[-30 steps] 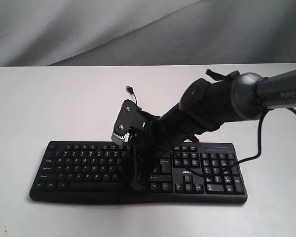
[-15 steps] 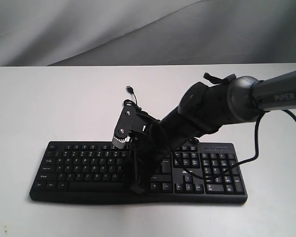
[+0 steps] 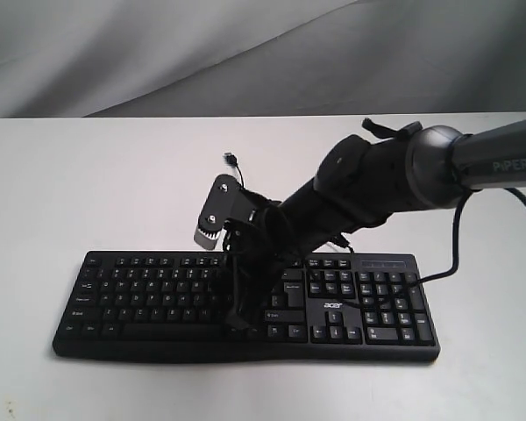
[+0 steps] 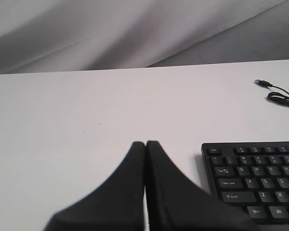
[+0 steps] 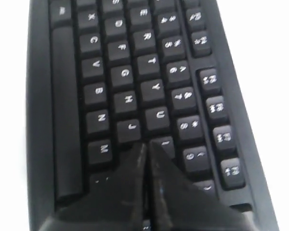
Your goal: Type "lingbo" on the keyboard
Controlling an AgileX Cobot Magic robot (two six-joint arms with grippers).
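The right arm (image 3: 368, 189) overhangs the keyboard's (image 3: 140, 298) middle; bare table (image 3: 88, 193) surrounds it.

Right arm (image 3: 377, 180) slants downward with right fingers (image 5: 120, 192) pressed together; left fingers (image 4: 120, 192) also pressed together.

Plain white matte tabletop (image 3: 88, 175); along its far edge, draped grey fabric backdrop (image 3: 158, 53), softly creased across its width.

Soft even light, blurred wrist close-up
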